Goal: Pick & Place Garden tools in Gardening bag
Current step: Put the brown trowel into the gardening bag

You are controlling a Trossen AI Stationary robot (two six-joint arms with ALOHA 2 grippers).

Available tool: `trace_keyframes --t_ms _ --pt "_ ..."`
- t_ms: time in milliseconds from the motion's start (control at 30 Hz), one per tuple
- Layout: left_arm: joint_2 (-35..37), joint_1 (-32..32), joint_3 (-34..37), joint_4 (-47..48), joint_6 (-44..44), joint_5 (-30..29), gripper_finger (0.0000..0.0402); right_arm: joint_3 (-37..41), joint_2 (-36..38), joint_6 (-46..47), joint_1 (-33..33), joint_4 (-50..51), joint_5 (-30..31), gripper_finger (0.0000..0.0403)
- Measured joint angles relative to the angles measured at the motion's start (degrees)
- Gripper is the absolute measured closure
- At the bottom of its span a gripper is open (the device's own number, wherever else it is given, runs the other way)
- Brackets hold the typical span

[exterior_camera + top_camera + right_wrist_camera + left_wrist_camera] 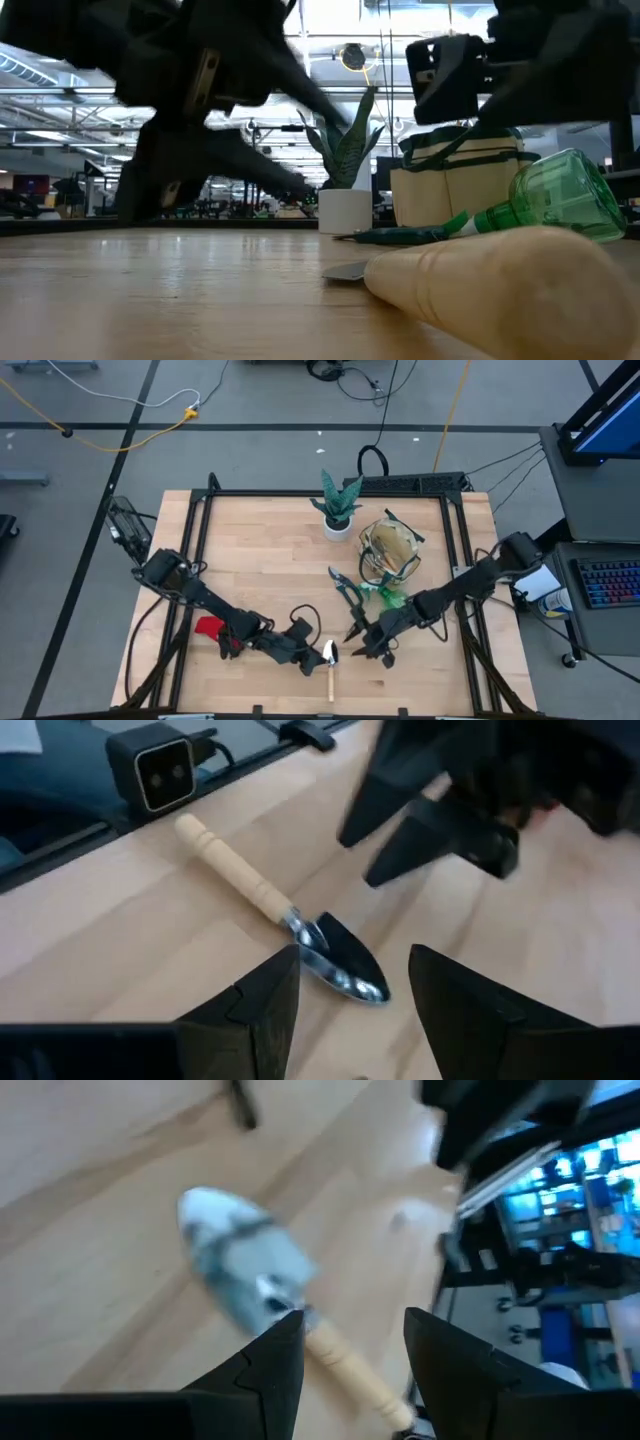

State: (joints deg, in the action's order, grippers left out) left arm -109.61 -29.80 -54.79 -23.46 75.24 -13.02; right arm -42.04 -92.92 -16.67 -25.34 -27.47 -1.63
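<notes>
A plant (340,500) in a white pot (338,527) stands on the wooden table (260,560), well beyond the trowel toward the far edge; in the low view it rises behind the tool's handle. A black frame (300,494) runs round the table. A small black camera (152,772) sits at the near edge, just past the handle's end. Cables (120,420) cross the grey floor beyond the table. A keyboard (608,582) lies on a desk well off to the right.

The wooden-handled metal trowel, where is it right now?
In the high view, the wooden-handled metal trowel lies flat near the table's front edge, between the left tool and right tool, both open.
</notes>
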Motion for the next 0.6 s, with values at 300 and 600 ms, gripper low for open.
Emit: trace_keyframes --t_ms 300,600 --pt "0.05 -0.06 0.07 7.0 4.62 0.8 0.0225 -0.04 -8.92 -7.19 -0.68 -5.73 0.03 0.0257" --pt "-2.93 0.53 0.01 5.5 4.92 1.82 0.0225 -0.35 -14.1 -12.1 -1.06 -11.71 0.02 0.0256"
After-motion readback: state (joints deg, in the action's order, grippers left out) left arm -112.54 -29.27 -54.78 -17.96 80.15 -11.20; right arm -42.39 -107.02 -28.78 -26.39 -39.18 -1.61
